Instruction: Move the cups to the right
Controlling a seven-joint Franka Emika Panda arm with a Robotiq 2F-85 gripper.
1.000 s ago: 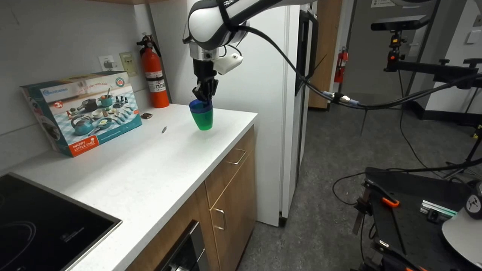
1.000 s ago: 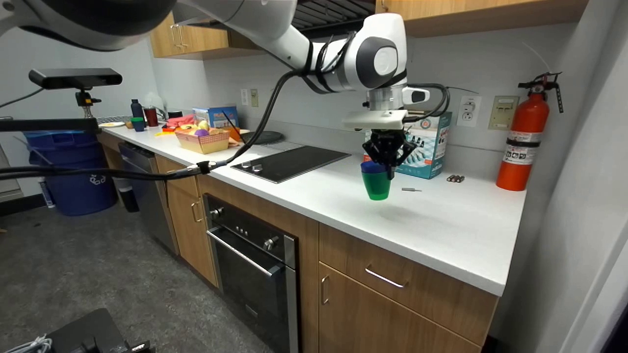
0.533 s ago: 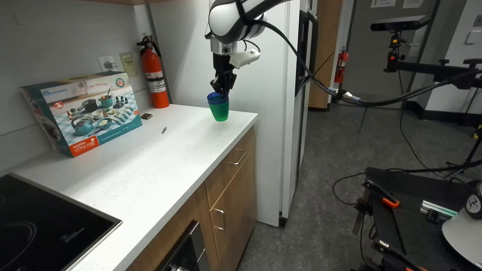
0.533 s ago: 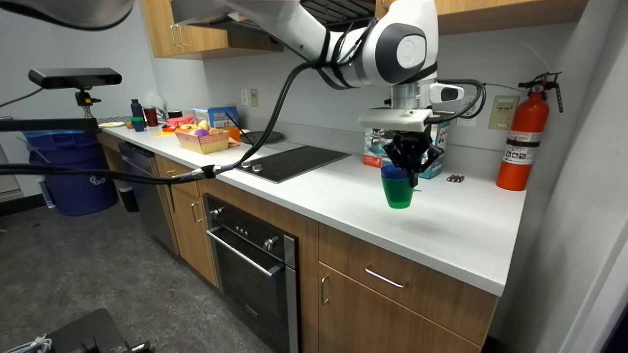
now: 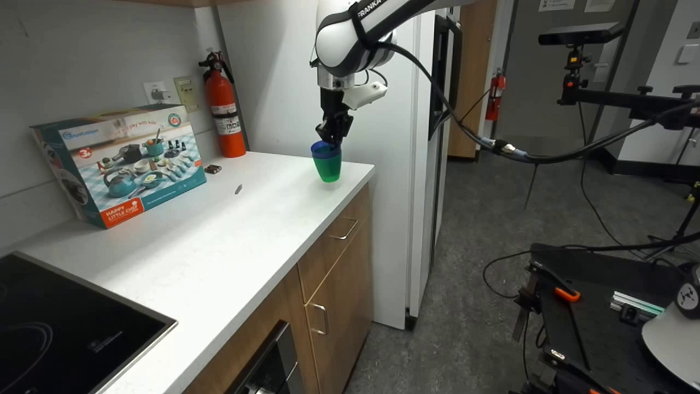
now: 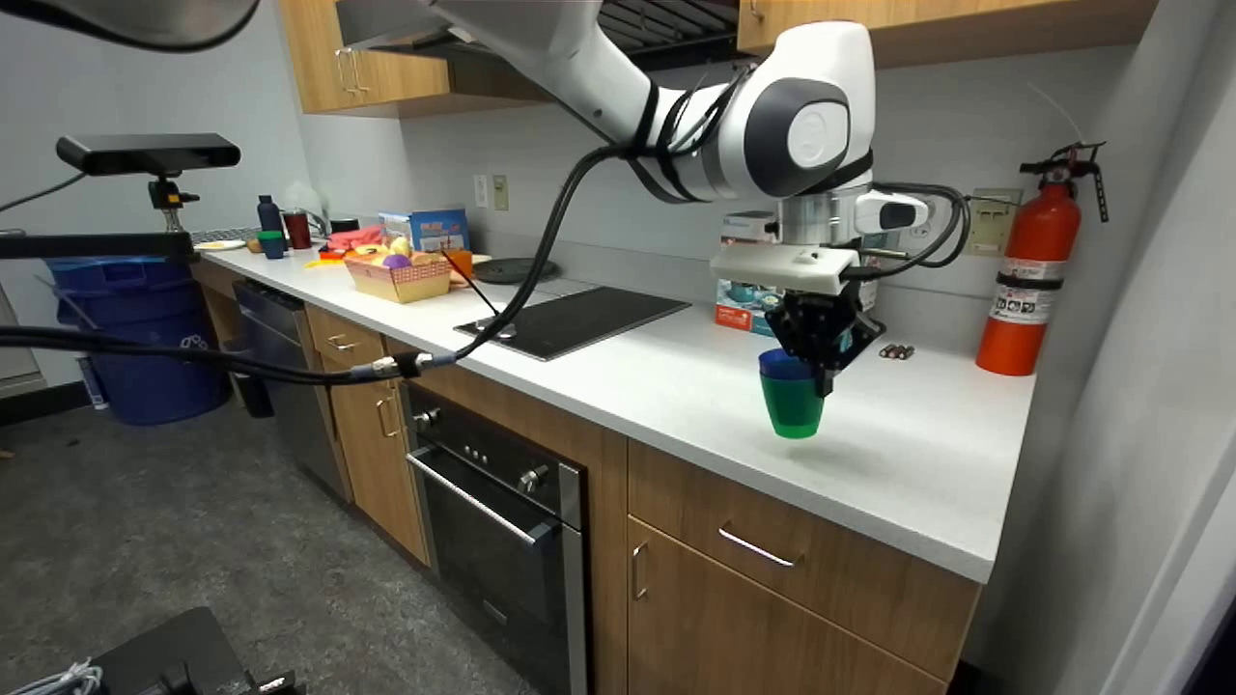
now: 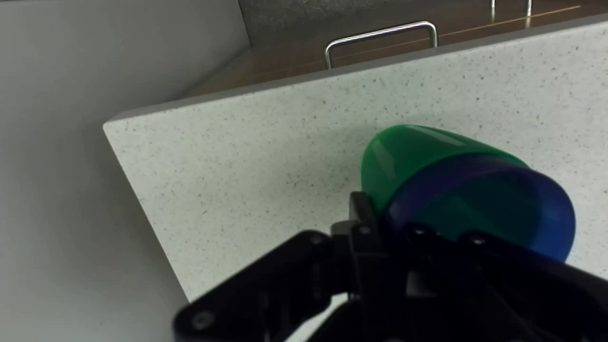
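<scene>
Over the white countertop (image 5: 229,219), a black gripper (image 6: 819,375) pinches two nested, tapered plastic tumblers (image 6: 790,398), blue inside green; toward their ten o'clock, one filled tan basket (image 6: 394,285).

We see a pale gray wall (image 5: 98,60) behind a white speckled countertop (image 5: 202,246), wood-fronted cabinets (image 5: 348,273) beneath it, and a dark gray floor (image 5: 465,246). A tall white refrigerator (image 5: 389,235) stands at the countertop's end.

Cups (image 7: 408,152) partly hidden by jaws; box (image 6: 742,301) by arm (image 6: 715,154).
</scene>
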